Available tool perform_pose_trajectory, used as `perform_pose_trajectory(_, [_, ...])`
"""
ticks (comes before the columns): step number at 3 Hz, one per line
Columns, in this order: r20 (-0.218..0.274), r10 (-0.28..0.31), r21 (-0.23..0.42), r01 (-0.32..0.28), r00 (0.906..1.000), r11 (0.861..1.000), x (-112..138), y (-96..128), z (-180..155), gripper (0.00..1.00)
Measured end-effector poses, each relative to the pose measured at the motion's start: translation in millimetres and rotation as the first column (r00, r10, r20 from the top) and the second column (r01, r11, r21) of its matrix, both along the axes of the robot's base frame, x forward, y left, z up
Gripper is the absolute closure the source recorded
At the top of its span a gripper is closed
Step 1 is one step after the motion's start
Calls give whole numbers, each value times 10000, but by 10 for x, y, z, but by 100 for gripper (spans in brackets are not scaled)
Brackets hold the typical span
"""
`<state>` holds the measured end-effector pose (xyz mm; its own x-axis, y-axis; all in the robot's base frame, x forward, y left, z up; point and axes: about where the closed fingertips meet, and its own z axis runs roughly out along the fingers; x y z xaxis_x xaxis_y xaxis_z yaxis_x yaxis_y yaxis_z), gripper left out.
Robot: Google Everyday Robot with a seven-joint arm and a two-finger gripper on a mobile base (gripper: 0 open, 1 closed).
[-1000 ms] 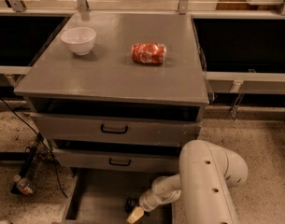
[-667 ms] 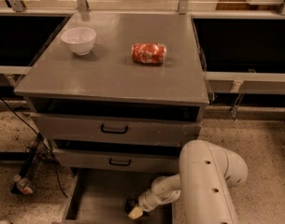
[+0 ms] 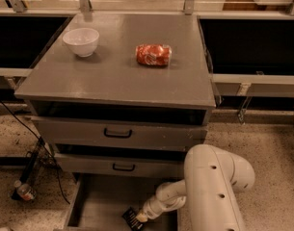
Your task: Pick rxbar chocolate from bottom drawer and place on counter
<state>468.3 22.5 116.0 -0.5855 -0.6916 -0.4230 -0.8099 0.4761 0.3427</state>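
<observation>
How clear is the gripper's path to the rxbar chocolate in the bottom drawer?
Probably yes, it can get there. The gripper is down inside the open bottom drawer, right at the rxbar chocolate. The two upper drawers sit further back, and nothing lies between gripper and bar.

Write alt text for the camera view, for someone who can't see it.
A white robot arm reaches down into the open bottom drawer, with its gripper at the black rxbar on the drawer floor. On the grey counter above are a white bowl and a red can, set apart.
</observation>
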Motion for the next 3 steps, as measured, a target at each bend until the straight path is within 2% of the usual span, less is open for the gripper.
perform_pose_trajectory(1, [-1, 0, 0, 0, 10000, 10000, 0, 0, 0, 100])
perform_pose_trajectory(2, [-1, 1, 0, -1, 10000, 10000, -1, 0, 0, 97])
perform_pose_trajectory(3, [-2, 1, 0, -1, 10000, 10000, -1, 1, -1, 73])
